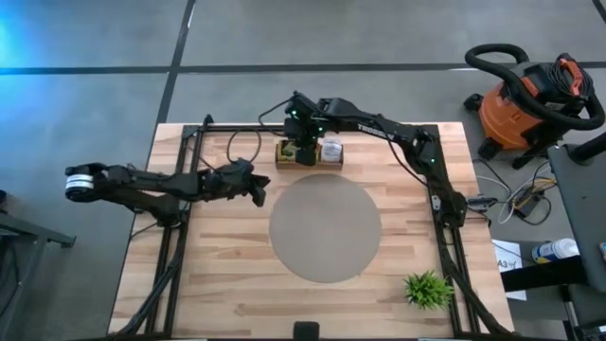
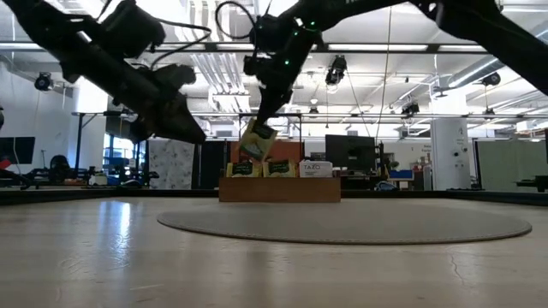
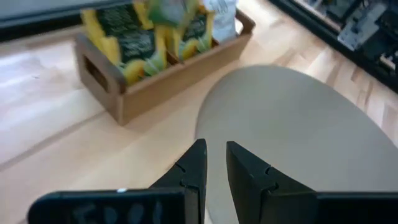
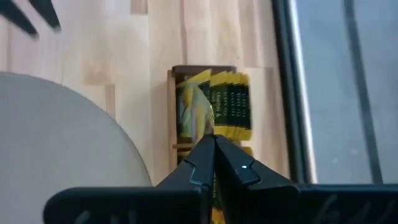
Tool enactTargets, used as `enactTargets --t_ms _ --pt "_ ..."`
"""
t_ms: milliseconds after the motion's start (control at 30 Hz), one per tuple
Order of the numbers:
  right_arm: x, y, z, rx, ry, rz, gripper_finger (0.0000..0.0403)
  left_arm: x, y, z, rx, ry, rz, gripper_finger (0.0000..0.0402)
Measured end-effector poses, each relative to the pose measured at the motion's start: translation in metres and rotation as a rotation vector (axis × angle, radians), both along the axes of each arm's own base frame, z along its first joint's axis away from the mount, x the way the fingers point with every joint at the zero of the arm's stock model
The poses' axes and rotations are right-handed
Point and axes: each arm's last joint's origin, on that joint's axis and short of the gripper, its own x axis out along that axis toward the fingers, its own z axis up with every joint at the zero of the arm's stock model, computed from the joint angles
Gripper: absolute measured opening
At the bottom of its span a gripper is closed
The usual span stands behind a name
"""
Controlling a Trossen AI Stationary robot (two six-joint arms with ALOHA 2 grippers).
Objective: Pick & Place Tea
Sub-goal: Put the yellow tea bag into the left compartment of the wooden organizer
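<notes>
Your left gripper [image 1: 258, 192] waits beside the round mat [image 1: 325, 228], fingers slightly parted, empty. Your right gripper [image 2: 261, 120] has pinched one yellow tea packet [image 2: 255, 142] (dangling tilted) just above the wooden tray [image 1: 309, 165]. You're mid-pick; next, carry it to the mat and release.

surface: light wooden table [image 1: 218, 284] | on it: round grey mat [image 1: 325, 227] at centre | brown wooden tray [image 1: 309, 163] just beyond the mat, toward the far edge | small green plant [image 1: 427, 289] near the right front corner
</notes>
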Motion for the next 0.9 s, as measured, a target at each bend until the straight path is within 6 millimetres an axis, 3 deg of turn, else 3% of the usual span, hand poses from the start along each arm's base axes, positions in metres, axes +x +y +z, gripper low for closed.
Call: enactTargets --t_ms 333,533,900 --pt "0.023 0.002 -0.02 0.035 0.014 0.055 0.0008 -0.03 -0.005 -0.004 -0.01 -0.079 0.046 0.0055" --pt "0.023 0.002 -0.034 0.062 0.086 0.062 0.0008 -0.037 -0.006 -0.009 -0.033 -0.097 0.066 0.0055" --pt "0.032 0.003 -0.042 0.042 0.047 0.07 0.0008 -0.038 -0.006 -0.01 -0.035 -0.112 0.077 0.0055"
